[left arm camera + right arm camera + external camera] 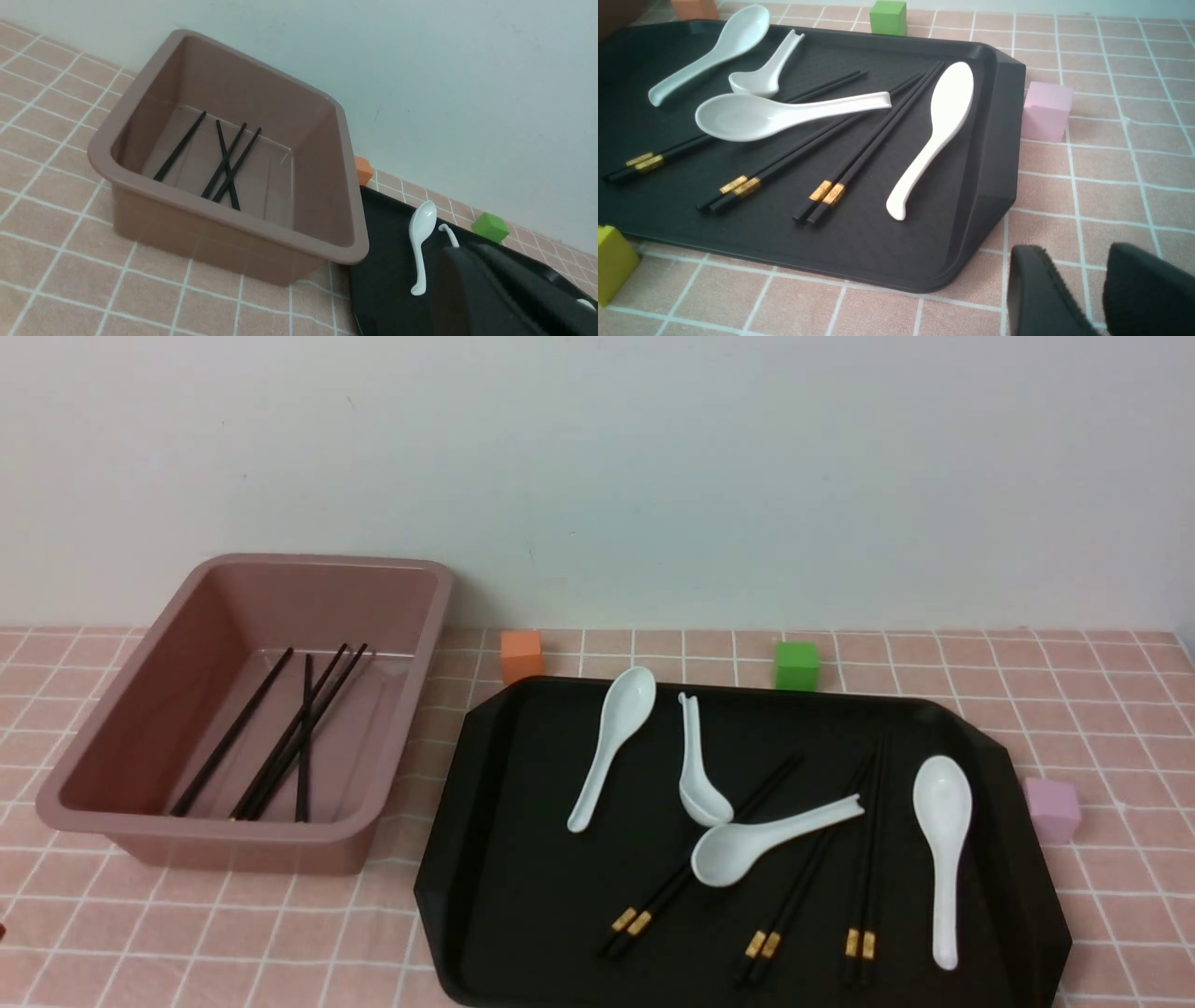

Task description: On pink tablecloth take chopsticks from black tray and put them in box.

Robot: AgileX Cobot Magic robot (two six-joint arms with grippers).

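— While the right tool (1078, 254) hangs over the pink tablecloth (1111, 154) just off the black tray's (990, 154) near right corner, which pair should it go for?
— I'd judge the rightmost pair of chopsticks (873, 135). It lies ahead of that tool and toward the robot's left, just beside the right-hand spoon (938, 126). It looks clear of the middle spoon (752, 116), which lies across the other two pairs.
— Long axis?
— Near to far across the tray, gold-banded thick ends toward the robot.
— And the tool itself?
— Fingers parted, nothing between them. The left tool (495, 289) shows only as a dark bulk, but its fingers are shut.
— So the right arm is nearer?
— Yes. The left is over by the box (224, 219), where four chopsticks (289, 737) lie. The pinch probably needs the fingers set crosswise to that axis.
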